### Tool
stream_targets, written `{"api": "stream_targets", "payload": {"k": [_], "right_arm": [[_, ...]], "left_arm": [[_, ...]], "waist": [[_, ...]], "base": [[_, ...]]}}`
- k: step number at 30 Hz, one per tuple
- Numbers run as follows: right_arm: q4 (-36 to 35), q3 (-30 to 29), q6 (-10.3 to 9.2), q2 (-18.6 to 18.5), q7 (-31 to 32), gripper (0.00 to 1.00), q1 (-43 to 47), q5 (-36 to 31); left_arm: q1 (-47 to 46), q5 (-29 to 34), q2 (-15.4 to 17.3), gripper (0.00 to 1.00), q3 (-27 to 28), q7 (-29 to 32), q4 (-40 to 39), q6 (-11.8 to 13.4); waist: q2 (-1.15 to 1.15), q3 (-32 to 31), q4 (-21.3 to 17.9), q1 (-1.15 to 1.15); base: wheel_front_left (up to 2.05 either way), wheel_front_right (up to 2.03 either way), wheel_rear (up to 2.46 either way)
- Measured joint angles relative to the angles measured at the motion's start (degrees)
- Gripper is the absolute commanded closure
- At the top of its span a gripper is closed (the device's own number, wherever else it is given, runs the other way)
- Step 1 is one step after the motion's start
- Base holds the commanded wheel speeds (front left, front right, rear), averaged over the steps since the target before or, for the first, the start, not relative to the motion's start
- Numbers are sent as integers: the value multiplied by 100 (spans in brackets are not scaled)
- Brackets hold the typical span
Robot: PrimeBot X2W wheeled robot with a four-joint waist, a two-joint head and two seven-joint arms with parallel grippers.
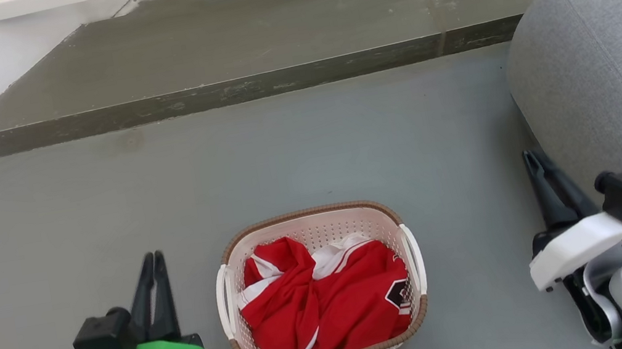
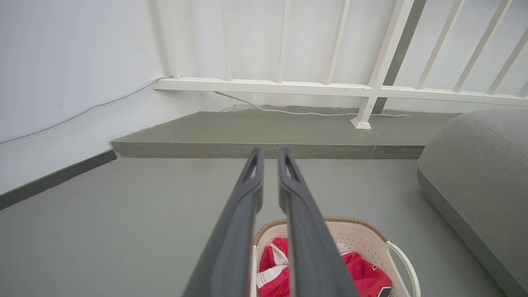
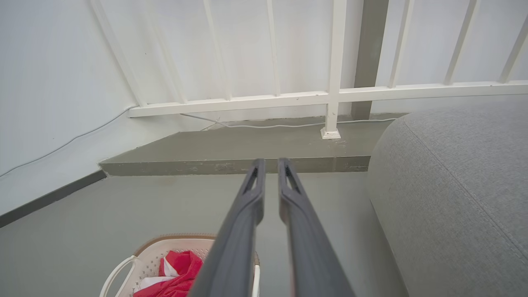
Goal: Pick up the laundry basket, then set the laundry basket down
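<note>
The laundry basket (image 1: 319, 227), cream perforated plastic, rounded-rectangular with a brown woven-look rim and white loop handles, sits on the grey floor (image 1: 103, 201), near centre, holding a crumpled red-and-white garment (image 1: 332, 305). The left end effector (image 1: 151, 259) and right end effector (image 1: 530, 156) flank it, each with fingers drawn together, empty. At the right lies a grey fabric cushion (image 1: 611, 58). The wrist views add a white slatted railing (image 2: 288, 87) above the far step (image 1: 203, 48).
</note>
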Motion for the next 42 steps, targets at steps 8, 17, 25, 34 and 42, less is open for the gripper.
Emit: {"api": "stream_targets", "payload": {"k": [8,17,25,34,42], "right_arm": [[1,-55,68,98,7,100,136,350],[-21,-249,179,192,175,100,139,1158],[-24,-457,263,280,328,100,139,1731],[-16,-682,370,315,497,100,139,2381],[7,-889,466,400,687,100,139,3025]], "left_arm": [[103,-366,-16,100,15,2,-8,-55],[133,-1174,-49,100,176,174,-29,-166],[133,-1772,-115,100,339,324,-21,-263],[133,-2424,-114,100,502,511,18,-368],[133,-3065,-113,100,659,680,112,-469]], "waist": [[0,-33,18,0],[0,-94,52,0],[0,-138,77,0],[0,-187,105,0],[0,-237,132,0]], "base": [[0,0,0],[0,0,0],[0,0,0],[0,0,0],[0,0,0]]}}
